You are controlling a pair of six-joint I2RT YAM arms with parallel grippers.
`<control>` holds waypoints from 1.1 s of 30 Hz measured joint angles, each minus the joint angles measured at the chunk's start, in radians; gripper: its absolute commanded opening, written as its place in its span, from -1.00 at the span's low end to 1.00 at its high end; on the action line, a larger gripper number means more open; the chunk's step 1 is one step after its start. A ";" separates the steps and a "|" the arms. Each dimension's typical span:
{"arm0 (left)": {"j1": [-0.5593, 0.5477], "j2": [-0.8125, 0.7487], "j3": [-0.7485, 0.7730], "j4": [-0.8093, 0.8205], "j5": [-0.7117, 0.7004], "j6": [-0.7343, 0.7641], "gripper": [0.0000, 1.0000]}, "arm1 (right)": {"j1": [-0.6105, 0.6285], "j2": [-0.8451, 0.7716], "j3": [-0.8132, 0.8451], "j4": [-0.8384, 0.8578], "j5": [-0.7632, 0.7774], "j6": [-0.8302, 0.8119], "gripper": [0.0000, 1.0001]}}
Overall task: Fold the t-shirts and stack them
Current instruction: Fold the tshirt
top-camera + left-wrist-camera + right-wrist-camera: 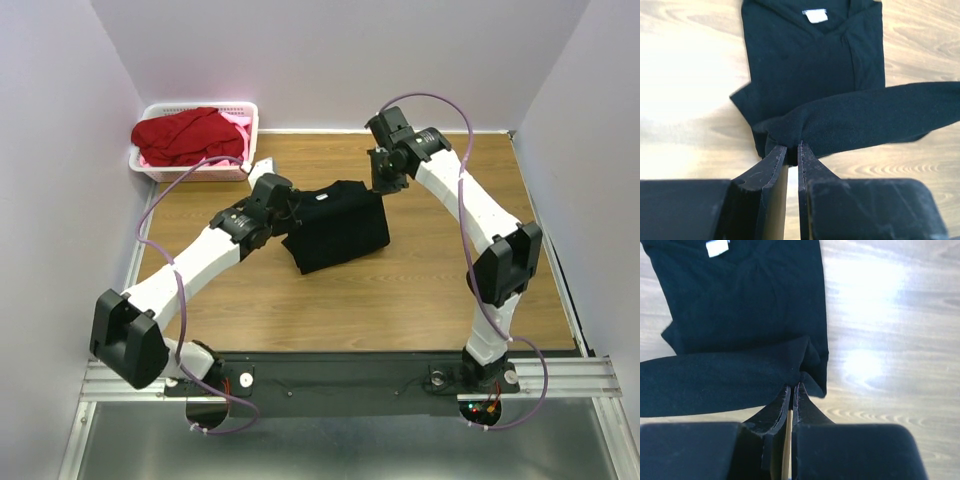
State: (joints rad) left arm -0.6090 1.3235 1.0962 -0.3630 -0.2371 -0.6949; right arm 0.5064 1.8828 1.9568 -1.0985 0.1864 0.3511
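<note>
While left hand and right hand each sat clamped nearly shut on the lifted edge of the black shirt mid tabletop, the fold likely needed that edge kept taut and level, carried toward the collar, then released together.

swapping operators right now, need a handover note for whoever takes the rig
Left gripper: shut on one end of a raised fold of the black shirt.
Right gripper: shut on the other end of that fold.
Black shirt: mid-table, partly folded, collar at the far side.
Red shirt and pink shirt: bunched in the basket, far left corner.
Done: nothing stacked yet.
Left: finish and lay down this fold, then fold red and pink and stack all three.
</note>
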 measured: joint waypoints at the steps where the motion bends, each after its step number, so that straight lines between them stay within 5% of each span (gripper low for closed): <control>1: 0.009 0.010 0.005 0.008 0.003 0.006 -1.00 | -0.003 0.014 0.016 0.002 -0.003 -0.004 -0.99; 33: 0.196 0.369 0.166 0.140 0.167 0.176 -1.00 | -0.113 0.377 0.302 0.064 -0.137 -0.046 -0.99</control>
State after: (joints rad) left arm -0.4129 1.6924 1.2617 -0.2234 -0.0704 -0.5190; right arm 0.3935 2.2601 2.2589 -1.0340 0.0490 0.3050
